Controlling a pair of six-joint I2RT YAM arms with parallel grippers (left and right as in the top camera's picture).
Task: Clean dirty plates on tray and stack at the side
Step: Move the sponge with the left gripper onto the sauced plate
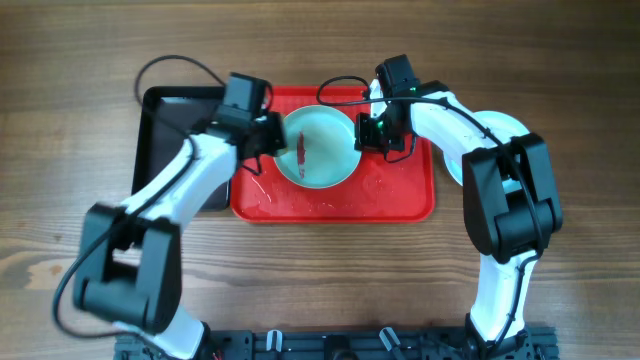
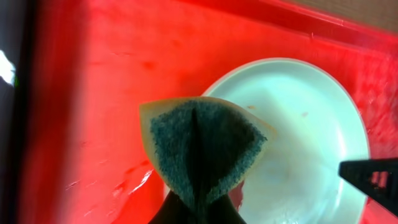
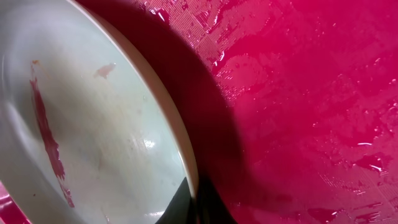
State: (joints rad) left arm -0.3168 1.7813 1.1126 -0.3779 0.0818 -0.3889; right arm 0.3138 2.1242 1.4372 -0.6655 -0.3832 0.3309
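Note:
A pale blue plate [image 1: 325,155] lies on the red tray [image 1: 400,200] and has a red smear [image 1: 303,153] on its left half. My right gripper [image 1: 372,133] is shut on the plate's right rim [image 3: 186,155], which casts a dark shadow on the tray [image 3: 311,93]. The smear also shows in the right wrist view [image 3: 46,137]. My left gripper [image 1: 268,137] is shut on a folded sponge [image 2: 202,146], blue-green with a yellow edge, just above the plate's left rim [image 2: 298,137]. More plates [image 1: 503,125] sit on the table to the right, partly hidden under my right arm.
A black tray [image 1: 165,130] lies left of the red tray, partly under my left arm. The red tray's floor is wet, with streaks [image 2: 93,93]. My right gripper's finger [image 2: 373,177] shows at the plate's far side in the left wrist view.

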